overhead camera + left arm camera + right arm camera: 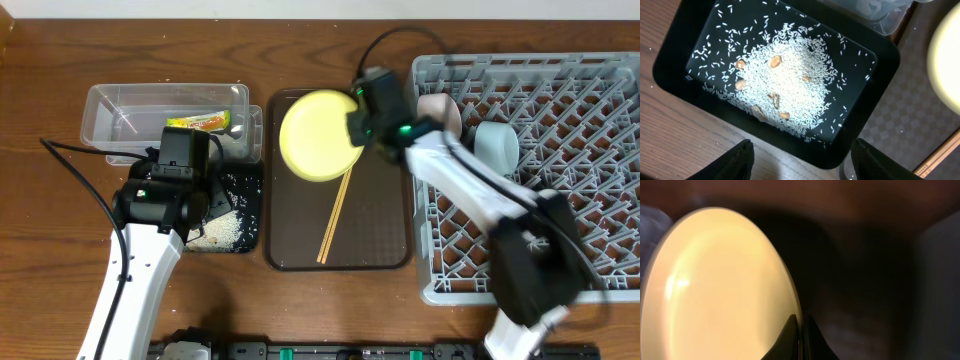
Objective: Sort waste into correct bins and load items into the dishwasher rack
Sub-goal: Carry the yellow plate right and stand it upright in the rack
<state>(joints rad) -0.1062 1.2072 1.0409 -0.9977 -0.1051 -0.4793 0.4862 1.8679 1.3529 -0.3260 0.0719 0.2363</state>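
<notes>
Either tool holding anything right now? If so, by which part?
Right tool pinches the yellow plate by its thin rim. Left tool hangs open above the black tray, holding nothing.

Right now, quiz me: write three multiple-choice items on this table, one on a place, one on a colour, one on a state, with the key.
1. The snack wrapper lies: A on the brown tray; B in the clear tub; C in the rack.
2. The shallow bin holding the rice is: A black; B grey; C blue.
3. The right pincer is: A wide open; B shut on a chopstick; C shut on the yellow plate at its rim.

Key: 1 B, it lies inside the tub's walls. 2 A, black walls frame the white grains. 3 C, its fingers meet at the plate's edge.
</notes>
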